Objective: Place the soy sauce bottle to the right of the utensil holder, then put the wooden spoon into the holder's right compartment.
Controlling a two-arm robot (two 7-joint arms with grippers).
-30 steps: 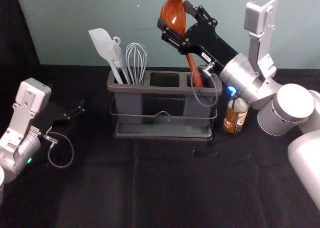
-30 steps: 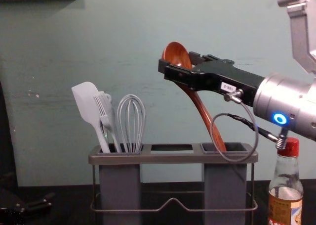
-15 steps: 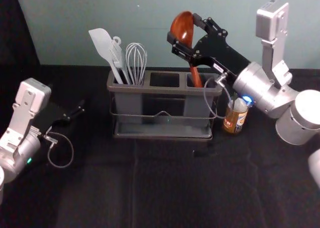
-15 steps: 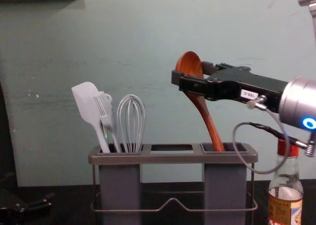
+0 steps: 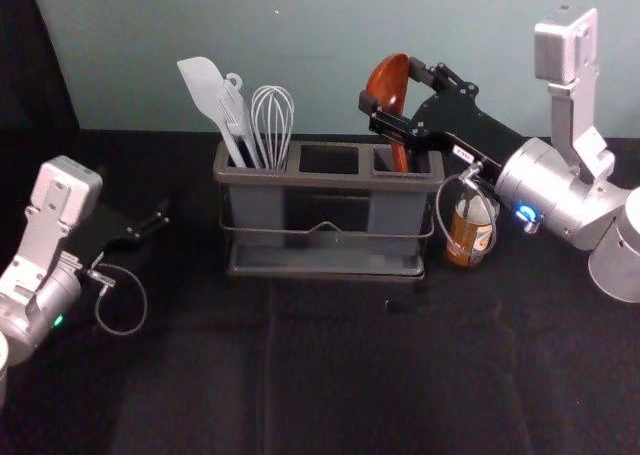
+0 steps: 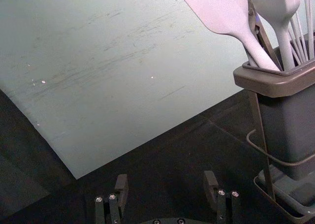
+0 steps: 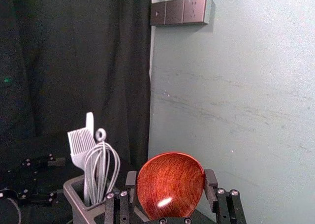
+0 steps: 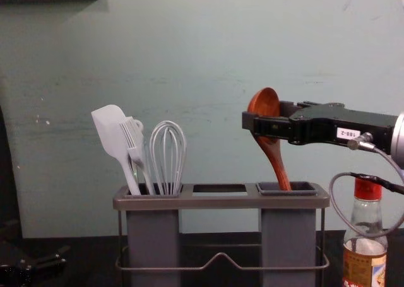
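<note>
My right gripper [image 5: 390, 87] is shut on the bowl of the wooden spoon [image 5: 389, 79], which leans slightly; its handle runs down into the right compartment of the utensil holder [image 5: 325, 179]. In the right wrist view the spoon's bowl [image 7: 170, 192] lies between the fingertips of my right gripper [image 7: 171, 178]. The soy sauce bottle [image 8: 365, 263] stands upright, red-capped, just right of the holder, partly behind the gripper's cable. Parked at the left in the head view is my left gripper [image 5: 150, 223]; in its wrist view the left gripper [image 6: 166, 179] is open and empty.
A white spatula [image 5: 205, 90], a brush [image 8: 134, 142] and a whisk [image 5: 272, 125] stand in the holder's left compartment. The middle compartment [image 5: 329, 159] holds nothing visible. A wall rises behind the holder.
My right gripper has moved right and down with the spoon, whose handle now reaches lower in the right compartment and stands more upright. The left arm, holder and bottle have kept their places.
</note>
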